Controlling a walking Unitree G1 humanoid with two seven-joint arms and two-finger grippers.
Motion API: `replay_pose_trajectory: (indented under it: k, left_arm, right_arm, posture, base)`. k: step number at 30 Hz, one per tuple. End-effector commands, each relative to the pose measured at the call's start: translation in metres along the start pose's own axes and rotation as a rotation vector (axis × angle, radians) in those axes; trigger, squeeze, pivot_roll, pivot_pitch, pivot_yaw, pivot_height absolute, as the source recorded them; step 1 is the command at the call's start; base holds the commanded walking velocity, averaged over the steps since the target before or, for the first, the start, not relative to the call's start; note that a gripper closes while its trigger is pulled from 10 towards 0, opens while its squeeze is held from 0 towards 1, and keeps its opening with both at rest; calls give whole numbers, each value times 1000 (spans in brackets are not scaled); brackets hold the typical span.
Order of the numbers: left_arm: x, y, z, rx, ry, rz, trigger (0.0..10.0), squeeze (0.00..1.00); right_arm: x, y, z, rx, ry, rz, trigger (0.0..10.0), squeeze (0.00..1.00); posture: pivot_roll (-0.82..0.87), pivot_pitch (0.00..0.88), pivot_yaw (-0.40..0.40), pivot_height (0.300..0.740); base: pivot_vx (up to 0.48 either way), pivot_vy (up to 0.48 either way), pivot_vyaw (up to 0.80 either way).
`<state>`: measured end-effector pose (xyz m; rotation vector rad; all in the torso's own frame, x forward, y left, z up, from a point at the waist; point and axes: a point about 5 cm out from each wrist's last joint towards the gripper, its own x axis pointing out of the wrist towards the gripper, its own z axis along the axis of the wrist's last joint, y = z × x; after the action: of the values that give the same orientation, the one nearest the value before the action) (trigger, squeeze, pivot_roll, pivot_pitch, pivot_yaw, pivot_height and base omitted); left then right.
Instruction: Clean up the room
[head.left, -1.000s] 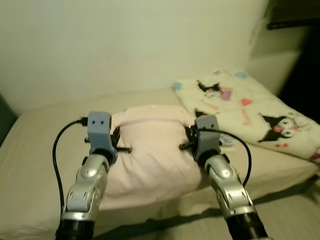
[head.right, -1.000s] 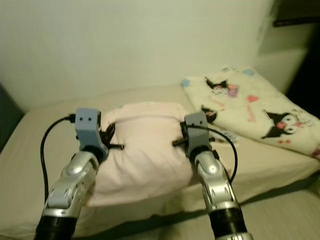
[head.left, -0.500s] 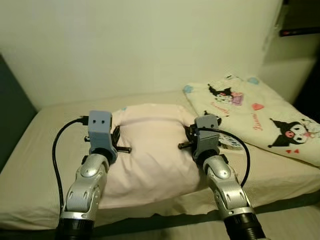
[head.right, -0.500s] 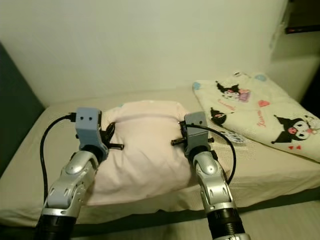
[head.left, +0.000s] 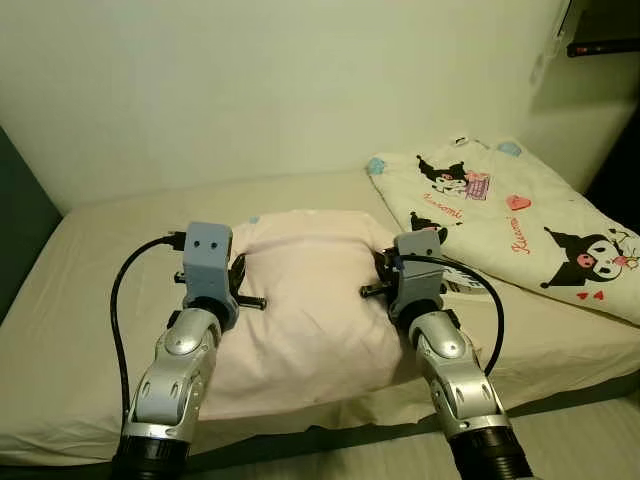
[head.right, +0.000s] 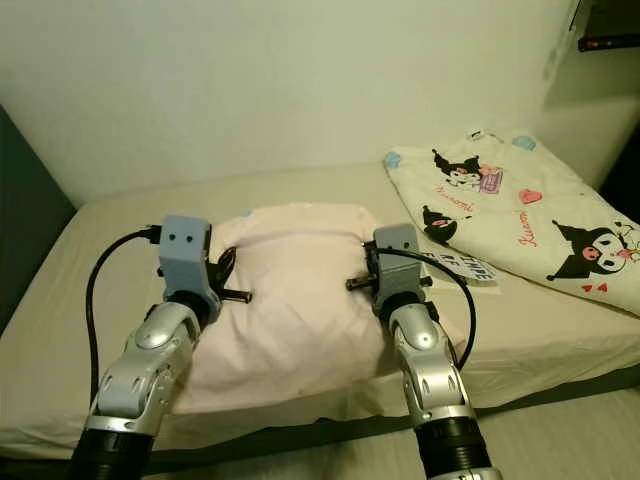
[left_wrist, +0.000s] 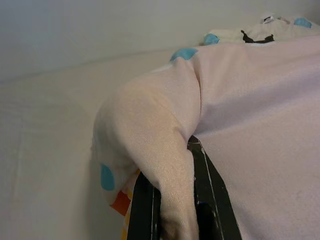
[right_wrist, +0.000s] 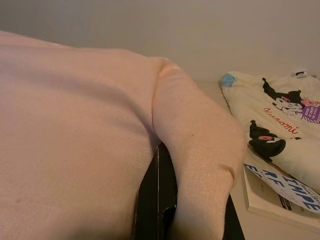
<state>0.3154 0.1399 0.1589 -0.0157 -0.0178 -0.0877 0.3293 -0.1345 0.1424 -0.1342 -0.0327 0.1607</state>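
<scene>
Pink pillow remained pinched by the left gripper and right gripper, both clamped on its edges; both grippers shifted slightly with it; carrying continued.

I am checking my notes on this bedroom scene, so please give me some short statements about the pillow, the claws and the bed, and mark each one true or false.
1. Both claws grip the pink pillow, the left claw on one side and the right claw on the other. True.
2. The pillow lies on the floor. False: it is over the bed.
3. A cartoon-print blanket lies on the robot's right side of the bed. True.
4. The blanket covers the pillow. False: they lie apart.
5. A printed booklet lies beside the blanket. True.
</scene>
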Motion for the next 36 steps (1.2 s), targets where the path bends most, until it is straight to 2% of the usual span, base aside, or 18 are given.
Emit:
replay_pose_trajectory:
  k: [1,6,14,23,36]
  left_arm:
    - [-2,5,-2,18,9,18,10000,0]
    - [-3,7,-5,15,19,31,10000,0]
    - [-13,22,-13,-60,38,78,10000,0]
    - [-17,24,-12,-40,34,75,10000,0]
    - [-14,25,-11,-29,40,82,10000,0]
  right_arm:
    - [-1,3,8,-34,-42,-8,10000,0]
    - [-1,4,8,-34,-42,-5,10000,0]
    - [-3,3,5,-2,-30,-2,10000,0]
    - [-4,5,2,11,-20,10,10000,0]
    - [-6,3,3,13,-26,0,10000,0]
  posture:
    - [-86,54,37,740]
    - [-89,60,36,740]
    - [-82,76,30,740]
    - [-78,76,27,740]
    - [-76,75,33,740]
  base:
    - [0,0,0]
    - [0,0,0]
    - [0,0,0]
    - [0,0,0]
    - [0,0,800]
